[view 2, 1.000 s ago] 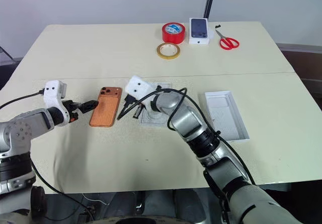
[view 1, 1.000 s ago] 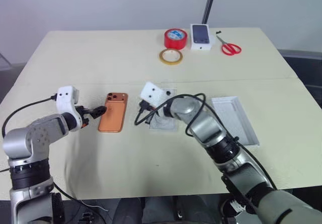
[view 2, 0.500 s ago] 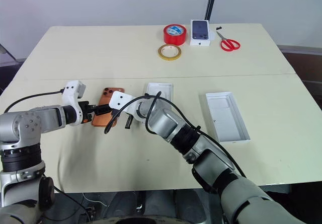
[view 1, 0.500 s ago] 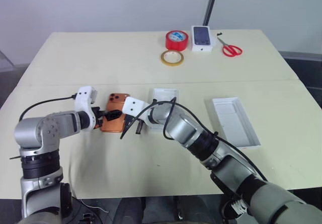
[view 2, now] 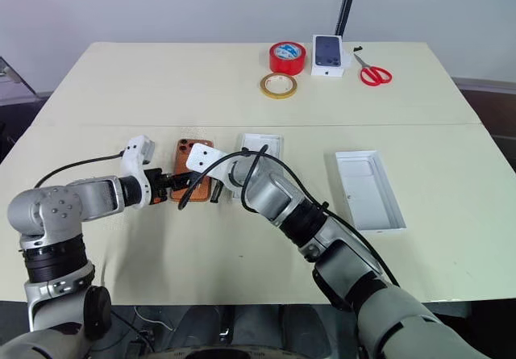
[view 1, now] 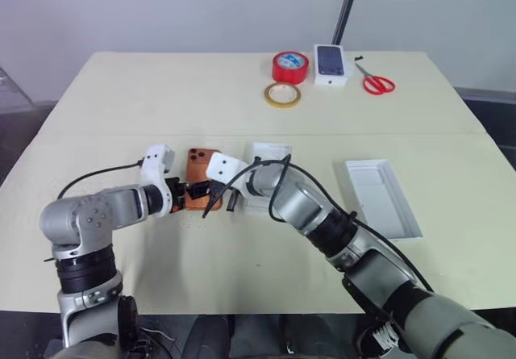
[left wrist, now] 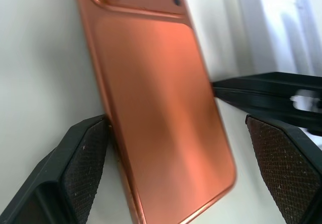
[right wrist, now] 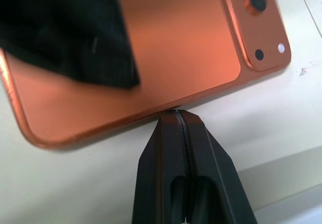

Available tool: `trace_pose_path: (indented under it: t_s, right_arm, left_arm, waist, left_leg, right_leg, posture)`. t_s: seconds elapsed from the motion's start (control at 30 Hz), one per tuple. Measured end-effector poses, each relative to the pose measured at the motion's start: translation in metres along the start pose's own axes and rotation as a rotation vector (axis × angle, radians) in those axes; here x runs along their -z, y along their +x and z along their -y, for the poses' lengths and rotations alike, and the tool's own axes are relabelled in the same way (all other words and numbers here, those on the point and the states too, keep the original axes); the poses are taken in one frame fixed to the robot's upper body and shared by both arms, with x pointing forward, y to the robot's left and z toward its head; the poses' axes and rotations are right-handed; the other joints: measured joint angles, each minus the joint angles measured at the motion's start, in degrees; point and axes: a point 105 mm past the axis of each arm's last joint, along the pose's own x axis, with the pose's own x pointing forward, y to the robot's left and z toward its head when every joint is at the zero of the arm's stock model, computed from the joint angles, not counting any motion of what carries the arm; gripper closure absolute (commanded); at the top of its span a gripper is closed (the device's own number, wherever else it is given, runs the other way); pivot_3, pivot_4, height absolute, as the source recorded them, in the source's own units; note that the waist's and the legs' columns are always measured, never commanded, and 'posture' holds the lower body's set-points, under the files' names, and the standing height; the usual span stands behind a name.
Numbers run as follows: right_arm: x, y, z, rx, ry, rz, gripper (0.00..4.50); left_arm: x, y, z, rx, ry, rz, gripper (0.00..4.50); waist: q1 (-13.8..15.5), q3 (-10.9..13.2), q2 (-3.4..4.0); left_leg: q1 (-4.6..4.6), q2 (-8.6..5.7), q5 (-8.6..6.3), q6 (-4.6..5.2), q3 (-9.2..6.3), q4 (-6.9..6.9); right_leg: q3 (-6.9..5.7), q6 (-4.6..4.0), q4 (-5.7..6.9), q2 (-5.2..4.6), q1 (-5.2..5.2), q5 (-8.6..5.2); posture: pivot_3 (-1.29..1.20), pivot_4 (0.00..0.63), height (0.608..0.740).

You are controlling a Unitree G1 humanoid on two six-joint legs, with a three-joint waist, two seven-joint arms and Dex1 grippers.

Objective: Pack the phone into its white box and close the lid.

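Note:
The orange phone (view 1: 199, 180) lies back up on the table, camera bump at its far end. My left gripper (view 1: 192, 194) is open and straddles the phone's near end. One pad (left wrist: 84, 169) touches the phone's edge, while the other pad (left wrist: 286, 169) stands clear of it. My right gripper (right wrist: 178, 117) is shut, with its tips pressed against the phone's right long edge. The white box (view 1: 268, 151) sits just right of the phone, its near part hidden by my right arm. The lid (view 1: 383, 198) lies open side up farther right.
At the table's far side are a red tape roll (view 1: 290, 66), a yellow tape ring (view 1: 282, 94), a white carton printed with a phone (view 1: 330, 60) and red scissors (view 1: 376, 81). A seam (view 1: 403, 133) runs across the table behind the box.
My left gripper has swung right, from beside the phone to astride its near end. My right gripper has moved left off the box and down to the phone's edge. The camera has shifted.

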Motion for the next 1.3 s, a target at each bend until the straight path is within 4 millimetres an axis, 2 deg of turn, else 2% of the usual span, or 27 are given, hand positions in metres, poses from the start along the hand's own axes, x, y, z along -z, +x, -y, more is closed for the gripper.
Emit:
trace_pose_path:
  t_s: [0.53, 0.6, 0.67, 0.7, 0.73, 0.8, 0.87, 1.03, 1.1, 1.23, 1.3]
  right_arm:
    - [-0.004, -0.001, -0.016, -0.037, -0.013, 0.033, 4.50]
    - [-0.004, -0.002, -0.017, -0.041, -0.016, 0.035, 4.50]
    - [-0.005, -0.002, -0.019, -0.045, -0.023, 0.038, 4.50]
    - [-0.006, -0.002, -0.019, -0.046, -0.029, 0.040, 4.50]
    - [-0.006, -0.003, -0.020, -0.047, -0.031, 0.040, 4.50]
    - [-0.006, -0.004, -0.020, -0.046, -0.033, 0.041, 4.50]
    - [-0.005, -0.007, -0.018, -0.040, -0.039, 0.038, 4.50]
    - [-0.006, -0.023, -0.008, -0.006, -0.055, 0.048, 4.50]
    - [-0.008, -0.037, -0.002, 0.007, -0.048, 0.083, 4.50]
    - [-0.016, -0.078, 0.011, 0.035, -0.032, 0.209, 4.50]
    - [-0.014, -0.094, 0.013, 0.034, -0.039, 0.239, 4.50]
  left_arm:
    - [-0.008, -0.002, -0.012, 0.068, -0.260, 0.087, 0.05]
    - [-0.009, -0.003, -0.015, 0.068, -0.279, 0.095, 0.56]
    - [-0.009, -0.004, -0.021, 0.051, -0.316, 0.102, 1.35]
    - [-0.008, -0.005, -0.025, 0.041, -0.334, 0.105, 2.01]
    - [-0.007, -0.005, -0.027, 0.029, -0.346, 0.106, 2.40]
    - [-0.007, -0.007, -0.032, 0.007, -0.364, 0.112, 3.51]
    - [-0.013, -0.009, -0.027, 0.062, -0.383, 0.150, 4.47]
    - [-0.014, -0.011, -0.028, 0.059, -0.419, 0.178, 4.47]
    - [-0.014, -0.010, -0.027, 0.077, -0.458, 0.197, 4.47]
    - [-0.023, -0.001, -0.007, 0.152, -0.478, 0.222, 4.47]
    - [-0.028, 0.004, 0.010, 0.198, -0.463, 0.233, 4.47]
  waist:
    - [-0.13, 0.00, 0.00]
    - [-0.15, 0.00, 0.00]
    - [-0.21, 0.00, -0.01]
    - [-0.30, 0.00, -0.01]
    - [-0.36, 0.01, -0.01]
    - [-0.53, 0.02, -0.03]
    - [-0.60, 0.02, -0.03]
    - [-1.00, 0.02, -0.03]
    - [-0.93, 0.03, -0.05]
    - [0.21, 0.09, -0.15]
    - [0.44, 0.09, -0.15]
  left_leg:
    - [0.00, 0.01, 0.07, -0.13, -0.23, -0.03]
    - [0.00, 0.02, 0.08, -0.14, -0.24, -0.04]
    - [-0.02, 0.02, 0.08, -0.15, -0.26, -0.05]
    - [-0.03, 0.02, 0.08, -0.15, -0.26, -0.07]
    - [-0.05, 0.02, 0.09, -0.15, -0.27, -0.08]
    - [-0.19, 0.02, 0.12, -0.21, -0.30, -0.08]
    - [-0.42, 0.02, 0.21, -0.37, -0.46, -0.01]
    - [-0.55, 0.02, 0.21, -0.37, -0.54, -0.03]
    - [-0.74, 0.01, 0.21, -0.37, -0.58, 0.01]
    - [-0.94, -0.01, 0.26, -0.45, -0.64, 0.08]
    - [-0.93, -0.02, 0.26, -0.44, -0.64, 0.08]
  right_leg:
    - [-0.25, 0.00, -0.01, 0.05, 0.03, 0.00]
    - [-0.26, 0.00, -0.01, 0.05, 0.02, 0.00]
    - [-0.27, 0.00, -0.01, 0.06, 0.00, 0.00]
    - [-0.27, 0.00, -0.01, 0.06, -0.01, 0.00]
    - [-0.28, 0.00, -0.01, 0.06, -0.01, 0.00]
    - [-0.32, 0.00, -0.01, 0.06, -0.03, 0.00]
    - [-0.49, 0.00, -0.01, 0.03, -0.11, 0.00]
    - [-0.56, 0.00, -0.01, 0.04, -0.16, 0.00]
    - [-0.61, 0.00, -0.01, 0.03, -0.27, 0.00]
    - [-0.68, 0.00, -0.02, 0.01, -0.37, 0.00]
    - [-0.68, 0.00, -0.04, 0.00, -0.34, 0.00]
  posture:
    - [0.00, 0.150, 0.735]
    - [0.00, 0.150, 0.735]
    - [0.00, 0.150, 0.735]
    - [0.00, 0.150, 0.735]
    - [0.00, 0.150, 0.735]
    - [0.00, 0.150, 0.735]
    - [0.00, 0.150, 0.735]
    - [0.00, 0.150, 0.735]
    - [0.00, 0.150, 0.735]
    - [0.00, 0.150, 0.735]
    - [0.00, 0.150, 0.735]
